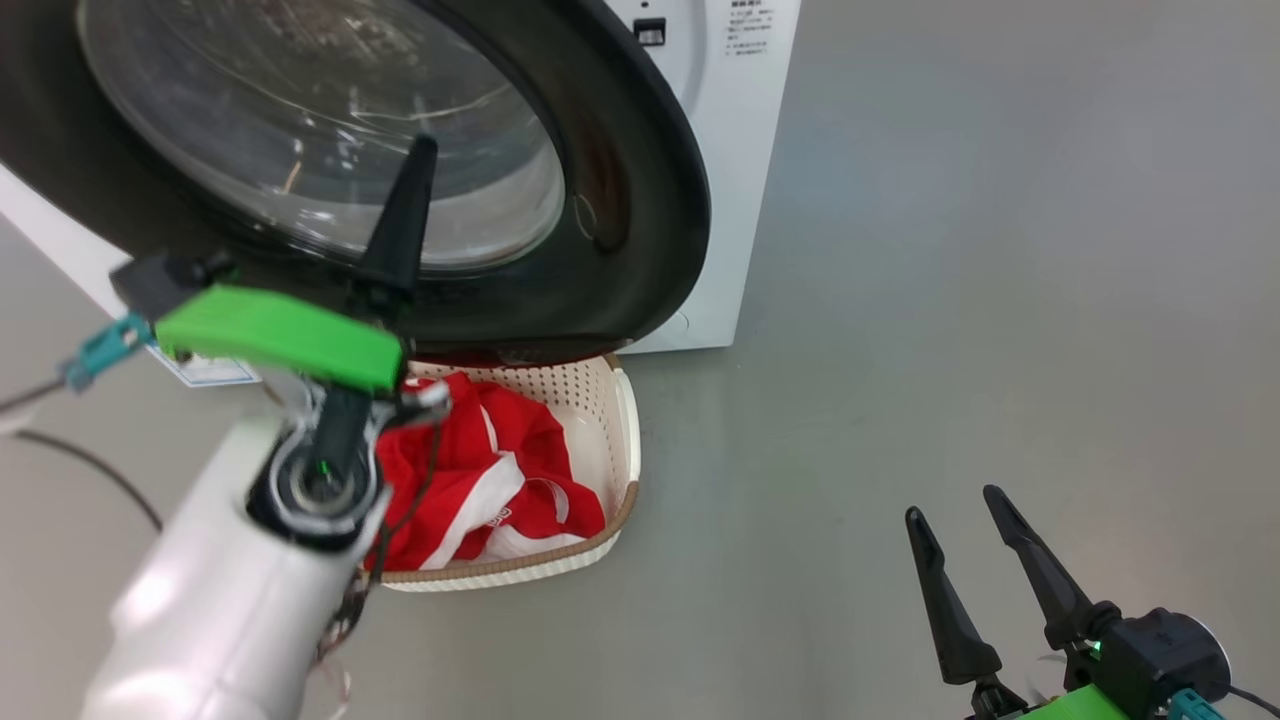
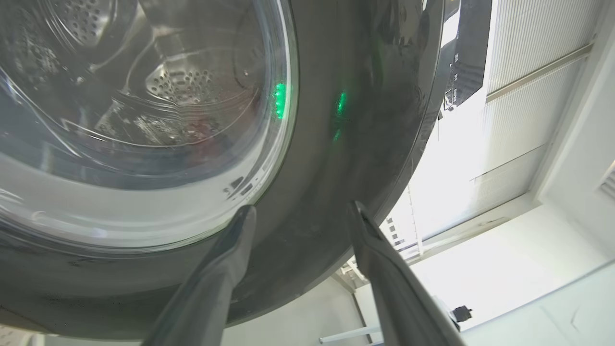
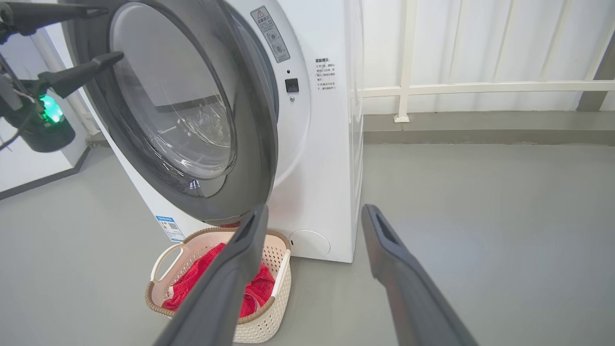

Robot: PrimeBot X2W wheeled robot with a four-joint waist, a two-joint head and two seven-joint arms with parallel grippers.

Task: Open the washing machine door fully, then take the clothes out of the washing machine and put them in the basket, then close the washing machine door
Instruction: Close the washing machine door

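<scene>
The left end effector point(image 2: 300, 211) is spread and grips nothing, its fingertips close against the black rim of the washing machine door point(image 2: 336, 144), which stands partly open. Below it, under the door's lower edge, the basket point(image 1: 615, 430) sits on the floor point(image 1: 950, 300) with the red clothes point(image 1: 470, 470) inside. The right end effector point(image 1: 952, 503), also spread and empty, hovers well apart from the basket. Beyond the door stands the white washing machine point(image 3: 326, 168).

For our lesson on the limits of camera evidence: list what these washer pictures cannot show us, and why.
- Drum: left wrist view, glare on the door glass blurs it; whether anything remains inside cannot be told.
- Basket: head view, left arm hides its left side.
- Printed notice on machine: right wrist view, too small to read.
</scene>
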